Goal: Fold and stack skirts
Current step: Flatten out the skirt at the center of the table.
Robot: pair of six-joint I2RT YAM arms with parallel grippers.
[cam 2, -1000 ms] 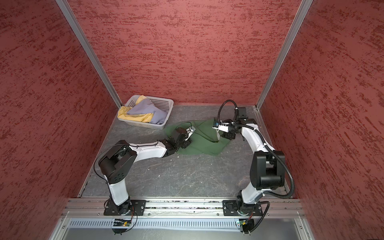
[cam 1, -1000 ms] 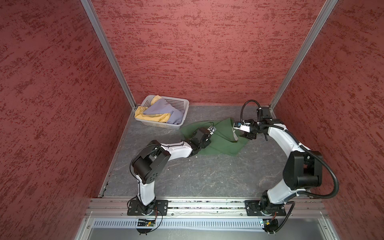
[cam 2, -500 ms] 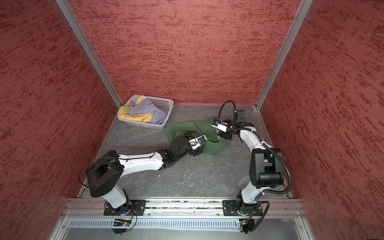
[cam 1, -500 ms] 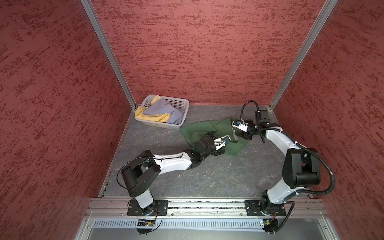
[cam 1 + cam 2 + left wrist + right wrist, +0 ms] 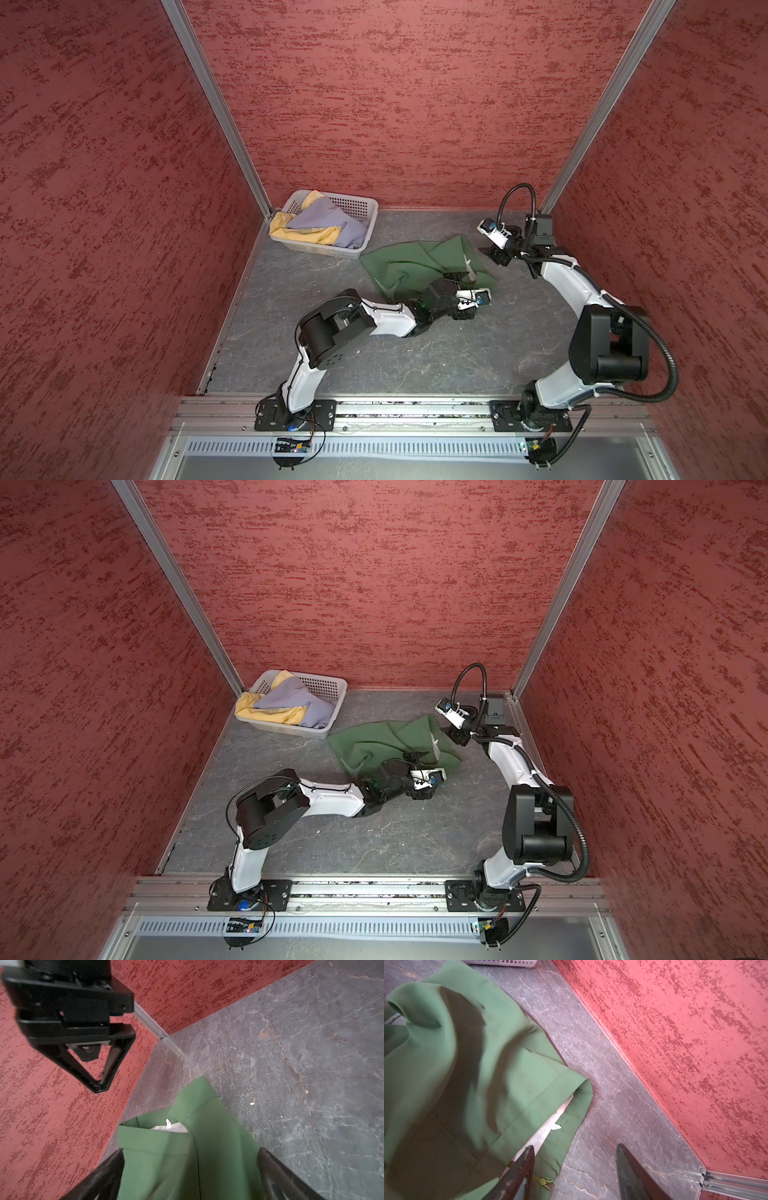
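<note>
Top views both show green skirt (image 5: 415, 262) crumpled on floor (image 5: 415, 357) near basket (image 5: 357, 204) holding lavender skirt (image 5: 324, 218) and yellow skirt (image 5: 282, 222). Left wrist alone shows left gripper (image 5: 191, 1151) jaws wide apart over green skirt. Right wrist alone shows right gripper (image 5: 575, 1146) jaws apart, empty, at its edge, by the zipper pull (image 5: 542, 1181).

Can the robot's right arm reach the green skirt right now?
Probably yes: the right gripper is open just beside the edge of the green skirt, and nothing stands between them.
</note>
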